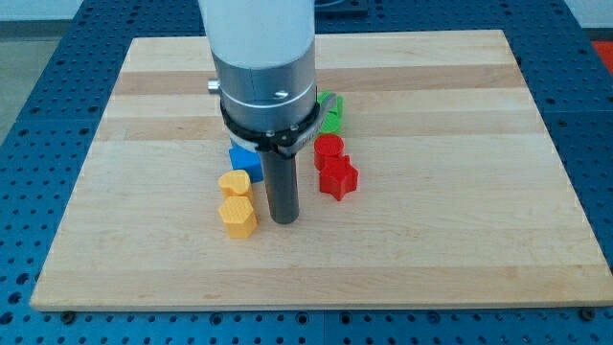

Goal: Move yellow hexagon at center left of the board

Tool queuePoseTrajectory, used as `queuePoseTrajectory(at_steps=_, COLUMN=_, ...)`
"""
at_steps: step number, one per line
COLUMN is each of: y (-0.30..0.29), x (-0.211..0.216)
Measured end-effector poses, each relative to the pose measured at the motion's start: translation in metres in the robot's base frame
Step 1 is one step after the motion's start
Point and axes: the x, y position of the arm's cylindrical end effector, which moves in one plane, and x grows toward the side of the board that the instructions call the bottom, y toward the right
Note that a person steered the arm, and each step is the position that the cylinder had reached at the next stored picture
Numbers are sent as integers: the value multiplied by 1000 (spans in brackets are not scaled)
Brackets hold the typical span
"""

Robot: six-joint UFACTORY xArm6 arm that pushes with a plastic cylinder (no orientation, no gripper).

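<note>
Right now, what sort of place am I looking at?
Probably a robotics lab bench: a wooden board on a blue perforated table, coloured blocks like the yellow hexagon, and my tip beside it.

A pale wooden board point(431, 240) rests on a blue perforated table point(594, 172).

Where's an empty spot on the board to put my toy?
Bare wood lies left of the yellow blocks and right of the red blocks, out to the board's edges. The middle is crowded around my tip, blue block and green block.
</note>
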Motion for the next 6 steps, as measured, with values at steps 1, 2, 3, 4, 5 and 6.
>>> queuePoseTrajectory(at_steps=1, y=-10, x=12)
queuePoseTrajectory(at_steps=2, y=-36, x=16)
queuePoseTrajectory(at_steps=3, y=-71, x=14)
queuePoseTrajectory(at_steps=4, y=-89, x=-6)
queuePoseTrajectory(at_steps=5, y=-103, x=-38)
queuePoseTrajectory(at_steps=6, y=-138, x=-60)
